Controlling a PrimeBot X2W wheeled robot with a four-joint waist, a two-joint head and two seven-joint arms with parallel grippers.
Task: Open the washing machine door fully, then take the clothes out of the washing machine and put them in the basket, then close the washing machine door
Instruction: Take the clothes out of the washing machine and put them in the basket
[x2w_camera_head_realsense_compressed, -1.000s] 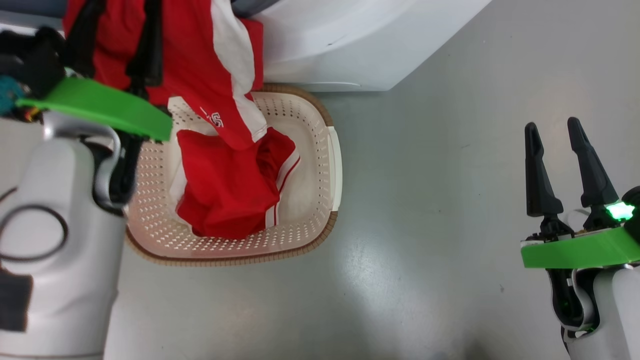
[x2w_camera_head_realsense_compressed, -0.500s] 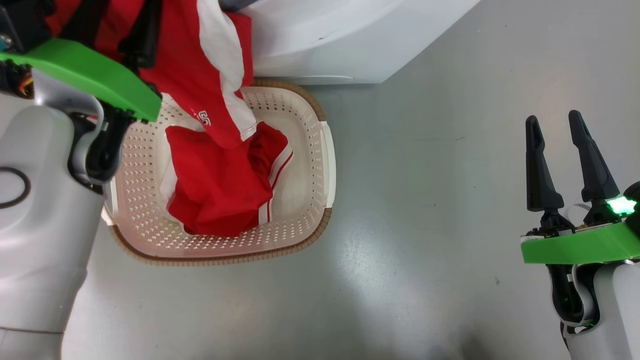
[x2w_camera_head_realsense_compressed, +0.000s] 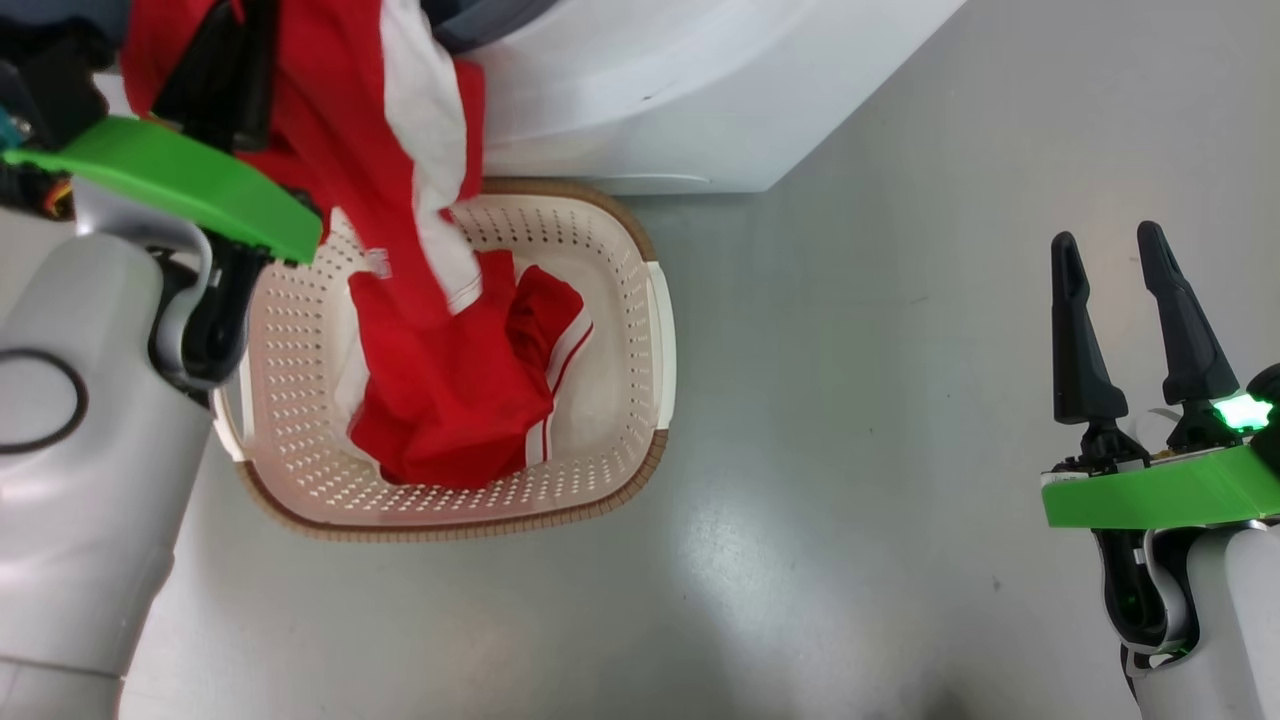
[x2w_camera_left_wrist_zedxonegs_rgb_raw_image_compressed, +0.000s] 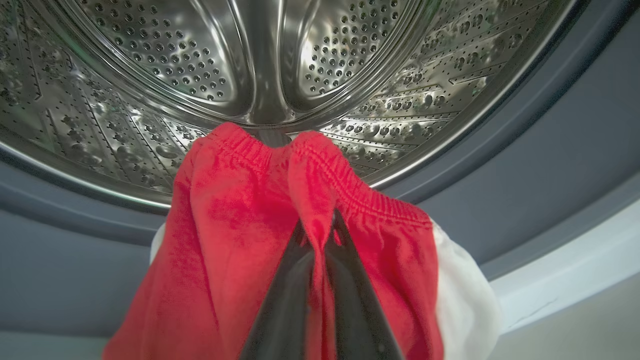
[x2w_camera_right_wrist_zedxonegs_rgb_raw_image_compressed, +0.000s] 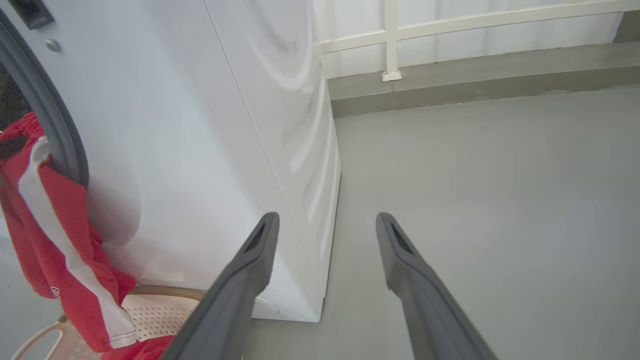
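Done: drum (x2w_camera_left_wrist_zedxonegs_rgb_raw_image_compressed: 165, 60) accessible, red garment (x2w_camera_head_realsense_compressed: 450, 410) lying in basket (x2w_camera_head_realsense_compressed: 668, 310) | Now: left claw (x2w_camera_left_wrist_zedxonegs_rgb_raw_image_compressed: 320, 220) clenched on red striped shorts (x2w_camera_left_wrist_zedxonegs_rgb_raw_image_compressed: 225, 240), hanging from washing machine (x2w_camera_head_realsense_compressed: 680, 90) mouth over basket | right claw (x2w_camera_head_realsense_compressed: 1105, 240) released | Pending: drop, shut door

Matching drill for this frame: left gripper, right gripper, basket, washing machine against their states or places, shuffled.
1 left gripper
2 right gripper
3 basket
4 washing machine

a open, over the floor
b white body, steel drum
c shut on a red garment
d on the floor, red clothes inside

Pairs: 1-c, 2-a, 3-d, 4-b
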